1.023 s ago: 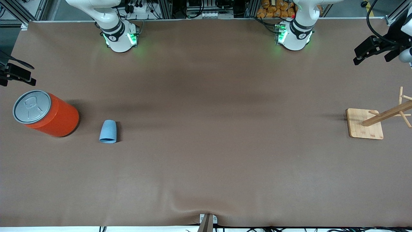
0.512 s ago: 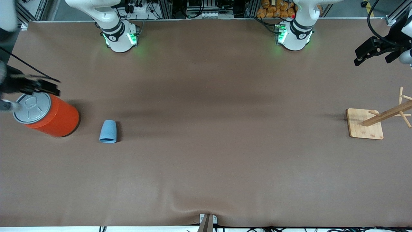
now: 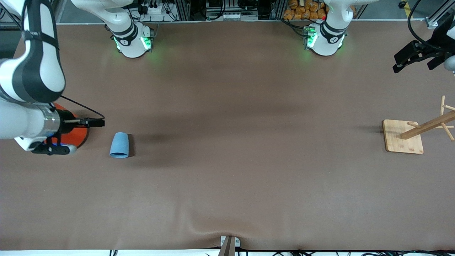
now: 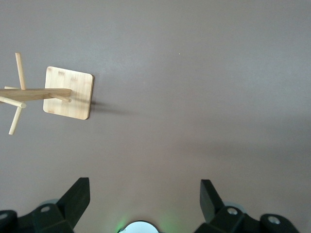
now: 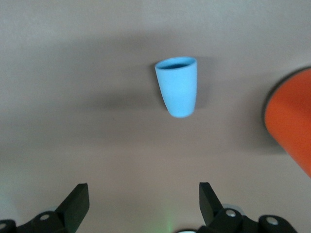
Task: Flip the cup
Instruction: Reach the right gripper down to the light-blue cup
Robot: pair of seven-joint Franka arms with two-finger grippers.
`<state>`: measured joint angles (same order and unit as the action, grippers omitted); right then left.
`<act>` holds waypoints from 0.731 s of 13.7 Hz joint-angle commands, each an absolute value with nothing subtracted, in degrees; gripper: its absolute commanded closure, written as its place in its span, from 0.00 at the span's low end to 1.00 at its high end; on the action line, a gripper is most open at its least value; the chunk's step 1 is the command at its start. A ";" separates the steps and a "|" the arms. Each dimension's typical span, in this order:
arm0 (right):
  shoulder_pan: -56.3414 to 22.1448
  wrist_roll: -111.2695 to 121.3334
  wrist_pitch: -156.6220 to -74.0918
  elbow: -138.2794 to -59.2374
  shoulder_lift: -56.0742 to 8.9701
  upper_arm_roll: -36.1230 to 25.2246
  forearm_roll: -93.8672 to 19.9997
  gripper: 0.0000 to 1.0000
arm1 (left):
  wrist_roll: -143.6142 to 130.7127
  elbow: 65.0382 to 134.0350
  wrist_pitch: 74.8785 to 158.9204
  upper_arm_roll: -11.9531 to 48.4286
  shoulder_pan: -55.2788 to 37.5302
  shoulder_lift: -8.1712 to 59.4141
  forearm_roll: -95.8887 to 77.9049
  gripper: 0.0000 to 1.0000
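Note:
The light-blue cup (image 3: 119, 145) lies on its side on the brown table, its rim toward the front camera. It also shows in the right wrist view (image 5: 177, 87), mouth visible. My right gripper (image 3: 95, 122) is open and empty, in the air above the orange can's edge, its fingers pointing toward the cup and apart from it. In the right wrist view the right gripper (image 5: 142, 204) has its jaws wide apart with nothing between them. My left gripper (image 3: 398, 65) is open and empty, high over the left arm's end of the table; it also shows in the left wrist view (image 4: 143, 204).
The large orange can (image 3: 77, 134) stands beside the cup toward the right arm's end, mostly hidden by my right arm; its side shows in the right wrist view (image 5: 291, 121). A wooden peg rack (image 3: 403, 137) stands at the left arm's end, also in the left wrist view (image 4: 68, 92).
My right arm has swung in from the table's end over the orange can, bringing its gripper close to the cup. The cup has not moved. The left gripper has hardly moved.

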<state>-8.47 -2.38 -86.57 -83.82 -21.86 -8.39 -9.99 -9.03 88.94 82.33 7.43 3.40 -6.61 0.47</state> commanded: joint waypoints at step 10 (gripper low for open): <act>-8.79 -2.02 -99.74 -82.62 -33.56 -8.53 -10.73 0.00 | -4.14 87.89 82.00 7.73 5.89 -6.68 0.35 0.00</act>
